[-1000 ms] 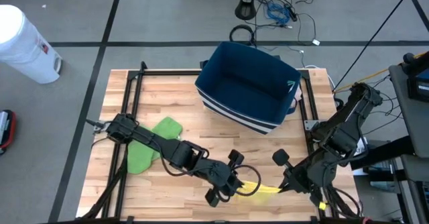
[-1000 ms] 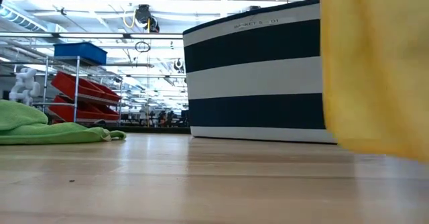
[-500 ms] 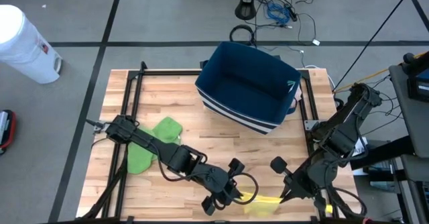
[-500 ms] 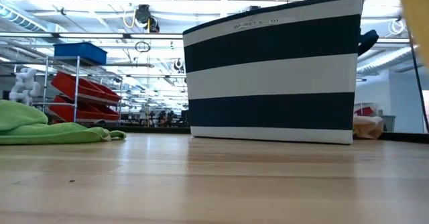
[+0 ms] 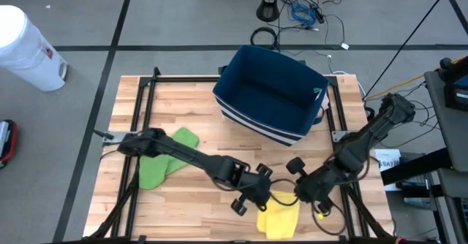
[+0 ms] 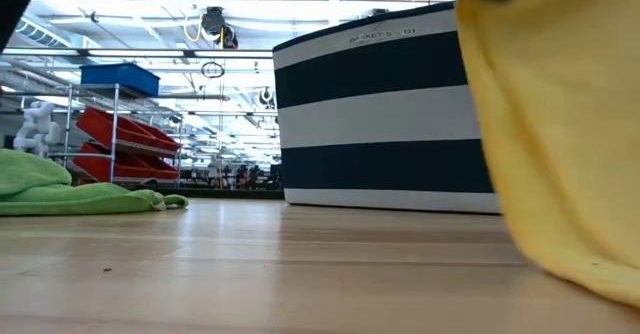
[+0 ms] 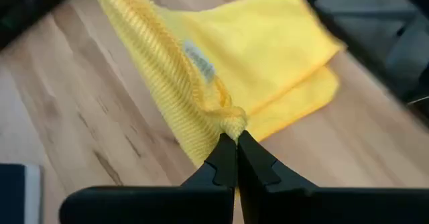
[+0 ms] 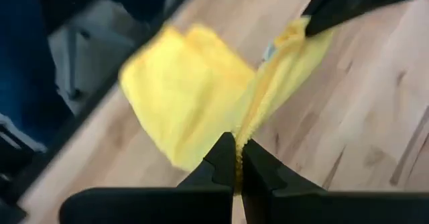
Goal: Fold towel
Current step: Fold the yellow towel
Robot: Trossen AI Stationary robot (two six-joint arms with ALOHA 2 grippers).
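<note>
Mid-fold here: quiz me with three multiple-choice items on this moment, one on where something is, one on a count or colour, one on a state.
1. Where does the green towel lie?
A. in the basket
B. on the table's left side
C. on the floor

2. How many towels are in view?
A. one
B. two
C. three

3. How is the yellow towel held?
A. by both grippers
B. by the left gripper only
C. by neither

Key: 1 B, it sits on the wood left of the striped basket. 2 B, one green and one yellow. 3 A, the left gripper and the right gripper each pinch an edge of it.
</note>
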